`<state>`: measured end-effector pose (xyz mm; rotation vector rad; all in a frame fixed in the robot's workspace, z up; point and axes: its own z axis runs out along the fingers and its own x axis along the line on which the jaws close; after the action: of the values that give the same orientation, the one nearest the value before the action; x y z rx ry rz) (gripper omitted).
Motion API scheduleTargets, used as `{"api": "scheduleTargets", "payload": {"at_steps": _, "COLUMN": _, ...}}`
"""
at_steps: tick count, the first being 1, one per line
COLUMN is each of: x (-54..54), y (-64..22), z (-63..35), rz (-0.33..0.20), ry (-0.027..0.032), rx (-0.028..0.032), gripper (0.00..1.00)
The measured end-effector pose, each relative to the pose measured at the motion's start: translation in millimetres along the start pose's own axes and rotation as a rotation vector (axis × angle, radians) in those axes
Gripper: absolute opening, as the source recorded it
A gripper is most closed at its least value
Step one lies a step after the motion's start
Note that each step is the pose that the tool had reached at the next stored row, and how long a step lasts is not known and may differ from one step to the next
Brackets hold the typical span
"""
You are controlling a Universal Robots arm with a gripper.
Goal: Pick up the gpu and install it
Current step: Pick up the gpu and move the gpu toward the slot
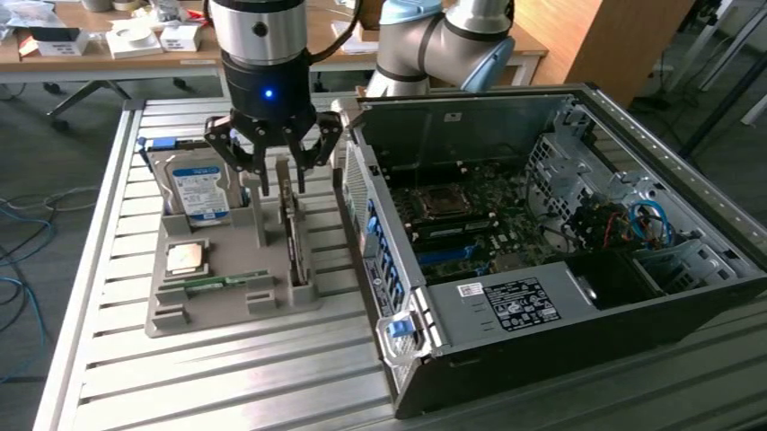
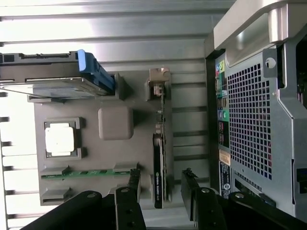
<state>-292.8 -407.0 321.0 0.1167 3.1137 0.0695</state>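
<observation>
The gpu (image 1: pixel 294 238) stood upright on its edge in a slot of the grey tray (image 1: pixel 180 316), on the side nearest the open computer case (image 1: pixel 563 269). The pincer (image 1: pixel 280 186) hovered just above it, jaws spread wide, one finger to each flat face. In the wrist view the gpu (image 2: pixel 158 177) ran straight down the gap between the fingers (image 2: pixel 130 196) and touched neither.

We judged the step in hand to be the grasp, not yet made. To do it well, we thought the pincer should come down plumb with the card centred in the gap. It should close on the flat faces, low enough for a firm hold yet clear of the slot walls. A skewed closing could tilt so thin a card or jam it.

The card looked thin, flat and dark, with a black block along part of its length. A pale piece showed at one end; we could not tell bracket from tray post.

Elsewhere in the tray, apart from the card, lay a blue-labelled hard drive (image 1: pixel 198 189), a square processor (image 1: pixel 186 258) and a green RAM stick (image 1: pixel 222 283). The tray sat on a slatted metal desk (image 1: pixel 215 382), just beside the case
</observation>
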Motion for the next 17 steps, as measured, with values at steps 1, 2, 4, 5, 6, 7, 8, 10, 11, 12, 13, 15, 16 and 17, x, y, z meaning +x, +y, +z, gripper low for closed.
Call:
{"api": "scheduleTargets", "payload": {"at_steps": 1, "x": 0.0, "y": -0.1, "z": 1.4, "rz": 0.000, "ry": 0.0000, "rx": 0.0000, "gripper": 0.47}}
{"api": "scheduleTargets", "payload": {"at_steps": 2, "x": 0.1, "y": -0.2, "z": 2.8, "rz": 0.000, "ry": 0.0000, "rx": 0.0000, "gripper": 0.47}}
{"api": "scheduleTargets", "payload": {"at_steps": 4, "x": 0.1, "y": -0.2, "z": 5.7, "rz": 0.000, "ry": 0.0000, "rx": 0.0000, "gripper": 0.47}}
{"api": "scheduleTargets", "payload": {"at_steps": 5, "x": 0.1, "y": -0.3, "z": 7.3, "rz": 0.000, "ry": -0.0001, "rx": -0.0001, "gripper": 0.47}}
{"api": "scheduleTargets", "payload": {"at_steps": 6, "x": 0.2, "y": -0.4, "z": 8.7, "rz": 0.000, "ry": 0.0000, "rx": 0.0000, "gripper": 0.47}}
{"api": "scheduleTargets", "payload": {"at_steps": 7, "x": 0.2, "y": -0.5, "z": 10.2, "rz": 0.000, "ry": 0.0000, "rx": 0.0000, "gripper": 0.47}}
{"api": "scheduleTargets", "payload": {"at_steps": 8, "x": 0.2, "y": -0.5, "z": 11.8, "rz": 0.000, "ry": -0.0001, "rx": -0.0001, "gripper": 0.47}}
{"api": "scheduleTargets", "payload": {"at_steps": 10, "x": 0.3, "y": -0.7, "z": 14.9, "rz": 0.000, "ry": 0.0000, "rx": 0.0000, "gripper": 0.47}}
{"api": "scheduleTargets", "payload": {"at_steps": 11, "x": 0.4, "y": -0.8, "z": 16.5, "rz": 0.000, "ry": 0.0000, "rx": -0.0001, "gripper": 0.47}}
{"api": "scheduleTargets", "payload": {"at_steps": 12, "x": 0.4, "y": -0.8, "z": 18.2, "rz": 0.000, "ry": 0.0000, "rx": 0.0000, "gripper": 0.47}}
{"api": "scheduleTargets", "payload": {"at_steps": 13, "x": 0.4, "y": -0.9, "z": 19.7, "rz": 0.000, "ry": 0.0000, "rx": 0.0000, "gripper": 0.47}}
{"api": "scheduleTargets", "payload": {"at_steps": 15, "x": 0.5, "y": -1.0, "z": 22.0, "rz": 0.000, "ry": 0.0000, "rx": 0.0000, "gripper": 0.47}}
{"api": "scheduleTargets", "payload": {"at_steps": 16, "x": 0.5, "y": -1.0, "z": 22.8, "rz": 0.000, "ry": 0.0000, "rx": 0.0000, "gripper": 0.47}}
{"api": "scheduleTargets", "payload": {"at_steps": 17, "x": 0.5, "y": -1.1, "z": 23.7, "rz": 0.000, "ry": -0.0001, "rx": -0.0001, "gripper": 0.47}}
